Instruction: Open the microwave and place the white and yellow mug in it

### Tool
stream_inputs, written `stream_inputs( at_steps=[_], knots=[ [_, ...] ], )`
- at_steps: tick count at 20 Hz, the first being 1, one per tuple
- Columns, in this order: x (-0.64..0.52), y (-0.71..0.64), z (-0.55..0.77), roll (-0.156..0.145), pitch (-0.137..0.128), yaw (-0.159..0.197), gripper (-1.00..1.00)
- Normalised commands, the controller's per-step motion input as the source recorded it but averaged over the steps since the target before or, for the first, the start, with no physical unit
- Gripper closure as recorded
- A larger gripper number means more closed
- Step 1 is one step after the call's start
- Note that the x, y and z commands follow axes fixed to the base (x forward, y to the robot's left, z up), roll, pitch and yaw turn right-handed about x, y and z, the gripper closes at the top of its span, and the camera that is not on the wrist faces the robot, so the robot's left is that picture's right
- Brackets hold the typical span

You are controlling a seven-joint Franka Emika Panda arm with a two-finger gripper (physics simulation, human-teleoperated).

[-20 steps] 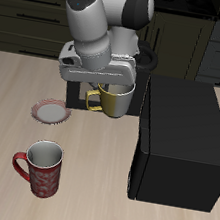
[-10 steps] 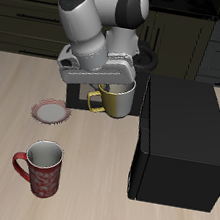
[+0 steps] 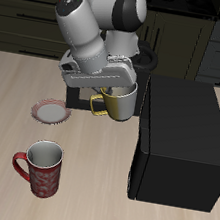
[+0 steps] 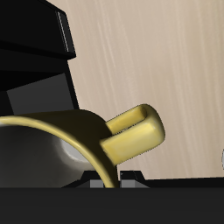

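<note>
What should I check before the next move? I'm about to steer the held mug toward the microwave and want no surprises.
1. Grip: the gripper sits over the rim of the white and yellow mug, with the mug's base apparently off the table; ok.
2. Mug upright, yellow handle clear of the fingers: ok.
3. Microwave door open: ok; the open door shows behind the mug in the exterior view.
4. Clearance: the mug hangs close beside the microwave's side; not ok for swinging sideways.
5. Red patterned mug and small plate out of the path: ok.

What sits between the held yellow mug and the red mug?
Only bare table lies between the white and yellow mug and red mug; the small plate sits off to the side, exterior view.
</note>
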Motion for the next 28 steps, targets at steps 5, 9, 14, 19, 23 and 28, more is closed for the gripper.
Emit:
stream_inputs(
  at_steps=[5,9,14,19,23,28],
  knots=[
    [0.01,0.12,-0.19,0.021,0.018,-0.016,1.0],
    [-0.03,0.12,-0.15,0.03,0.007,-0.008,1.0],
    [-0.14,0.23,-0.2,0.07,0.01,-0.053,1.0],
    [-0.25,0.25,-0.08,0.087,0.006,-0.035,1.0],
    [-0.13,0.24,0.03,0.07,-0.002,0.003,1.0],
    [-0.02,0.12,0.03,0.045,-0.001,-0.01,1.0]
  ],
)
